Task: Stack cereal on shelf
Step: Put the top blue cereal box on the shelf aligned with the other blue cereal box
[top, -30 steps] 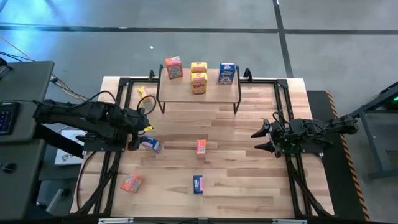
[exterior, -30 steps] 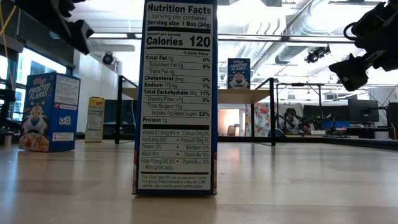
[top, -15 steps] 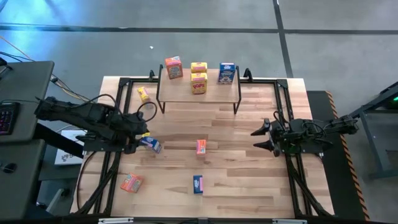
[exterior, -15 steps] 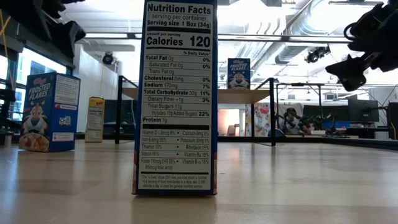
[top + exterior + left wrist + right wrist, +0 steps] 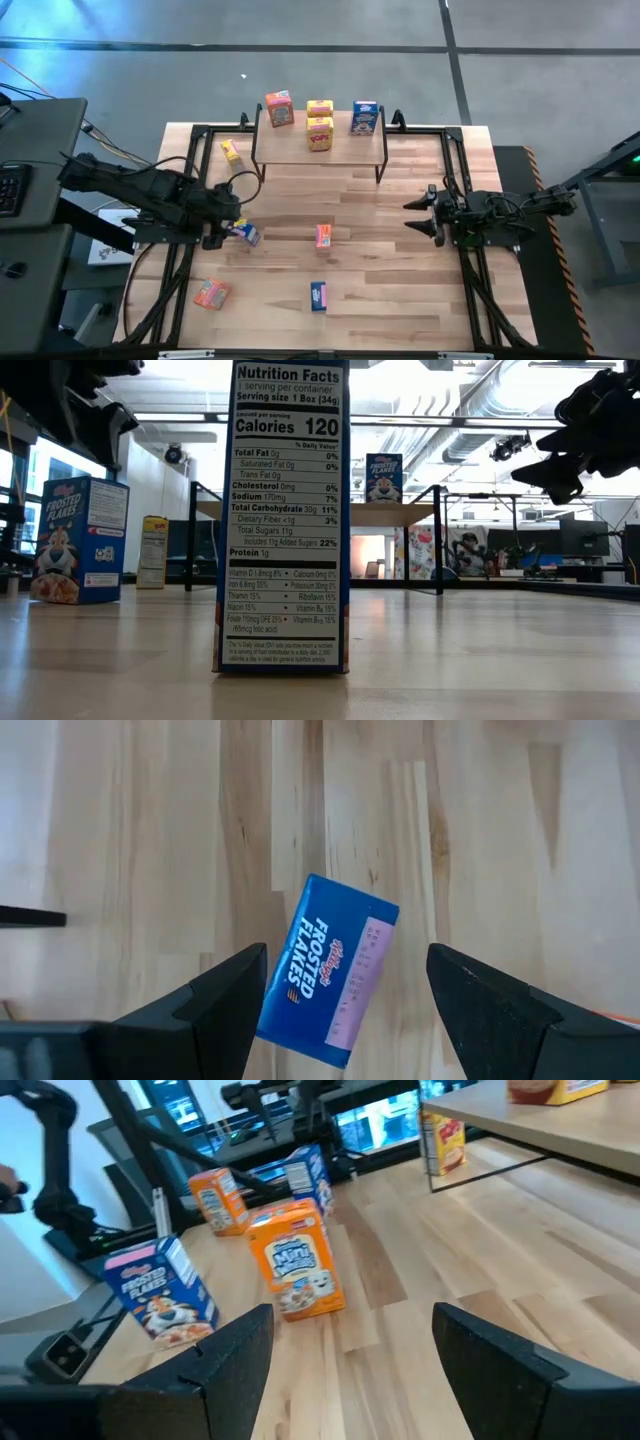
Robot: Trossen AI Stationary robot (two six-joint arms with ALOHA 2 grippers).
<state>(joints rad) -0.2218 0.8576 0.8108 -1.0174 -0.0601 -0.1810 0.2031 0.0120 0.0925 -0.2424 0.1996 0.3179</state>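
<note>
The left pincer [image 5: 345, 985] hovered released above a blue cereal box [image 5: 328, 983] standing upright on the table [image 5: 400, 290]. The right pincer [image 5: 418, 215] waited released at the right side. The shelf [image 5: 320, 150] carried apparently four boxes; the rest stood scattered.

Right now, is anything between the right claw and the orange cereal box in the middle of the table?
No. In the high view, only bare wooden table lies between the right gripper and the orange box.

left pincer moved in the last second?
Yes. In the high view the left pincer has dropped toward the near table edge, away from the shelf, and now hangs open over the blue cereal box.
</note>
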